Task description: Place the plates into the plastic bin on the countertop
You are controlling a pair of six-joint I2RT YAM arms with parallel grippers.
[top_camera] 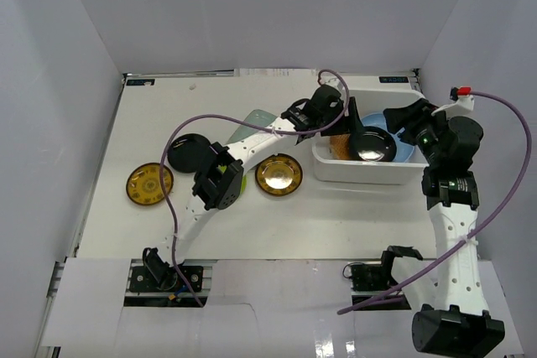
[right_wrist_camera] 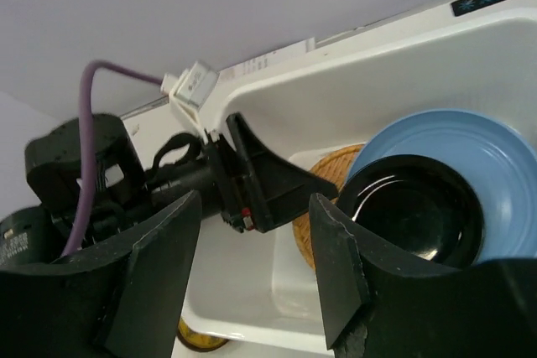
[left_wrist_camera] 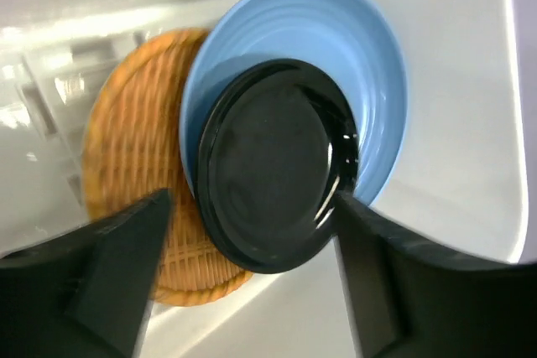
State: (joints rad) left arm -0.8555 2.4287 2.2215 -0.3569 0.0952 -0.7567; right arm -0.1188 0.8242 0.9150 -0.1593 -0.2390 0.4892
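The left gripper hangs over the plastic bin, jaws spread wide, gripping nothing; below it the glossy black plate lies on the blue plate, the woven plate at its nine o'clock; the right gripper, near the bin's two o'clock corner, is spread and empty; a gold-centred plate lies on the countertop at the bin's nine o'clock.

Glossy black plate; woven tan plate; smooth plastic bin.
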